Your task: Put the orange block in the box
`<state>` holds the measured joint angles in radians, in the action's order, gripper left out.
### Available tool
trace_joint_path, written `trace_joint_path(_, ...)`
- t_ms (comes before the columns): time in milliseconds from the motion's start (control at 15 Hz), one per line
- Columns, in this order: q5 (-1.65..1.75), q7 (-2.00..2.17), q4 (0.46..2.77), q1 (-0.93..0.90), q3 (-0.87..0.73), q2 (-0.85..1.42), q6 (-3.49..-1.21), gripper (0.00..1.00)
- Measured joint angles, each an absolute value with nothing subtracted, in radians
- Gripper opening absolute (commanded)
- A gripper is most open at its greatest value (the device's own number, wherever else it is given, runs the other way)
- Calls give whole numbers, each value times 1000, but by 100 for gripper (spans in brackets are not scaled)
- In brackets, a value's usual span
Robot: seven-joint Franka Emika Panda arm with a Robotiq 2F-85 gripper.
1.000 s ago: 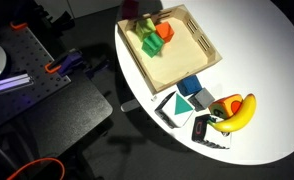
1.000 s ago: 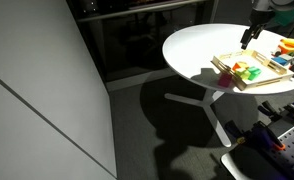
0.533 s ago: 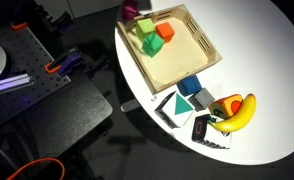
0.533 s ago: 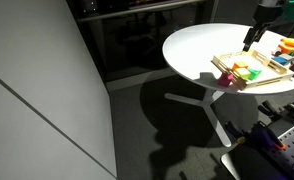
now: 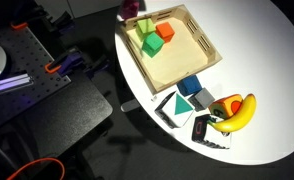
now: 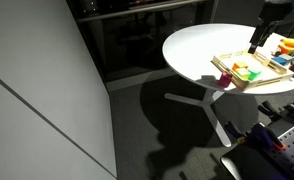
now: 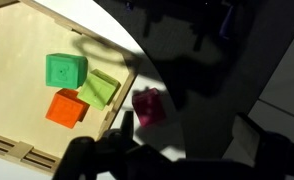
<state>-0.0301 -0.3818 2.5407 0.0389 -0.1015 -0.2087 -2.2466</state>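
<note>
Since the orange block (image 7: 65,107) is already lying flat on the floor of the box (image 7: 17,90), close beside a green cube (image 7: 65,70) and a paler green block (image 7: 100,88), the placing step is looking finished and the arm seems to be at the point of pulling clear. The pincer (image 7: 187,145) is hanging above the box's edge with its fingers (image 7: 126,125) spread wide and nothing gripped between them; in an exterior view it (image 6: 255,44) is hovering over the far side of the tray. A pink block (image 7: 147,107) is sitting just outside the rim on the bench (image 5: 257,60), right under the pincer, so any further move is calling for a straight lift that is not nudging it or the rim. The bench is a round white top on a splayed pedestal foot, also carrying a banana (image 5: 239,112) and a few dark and blue pieces near its other edge. Around it the room is looking dim, with a dark floor, a grey wall panel (image 6: 37,110) and a black perforated plate (image 5: 27,55).
</note>
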Motion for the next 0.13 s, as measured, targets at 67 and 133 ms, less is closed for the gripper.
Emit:
trace_joint_path(67, -30, -383, 2541, 39, -102, -210, -2244, 100)
trace_joint_path(133, -30, -383, 2541, 39, -103, -210, -2244, 100)
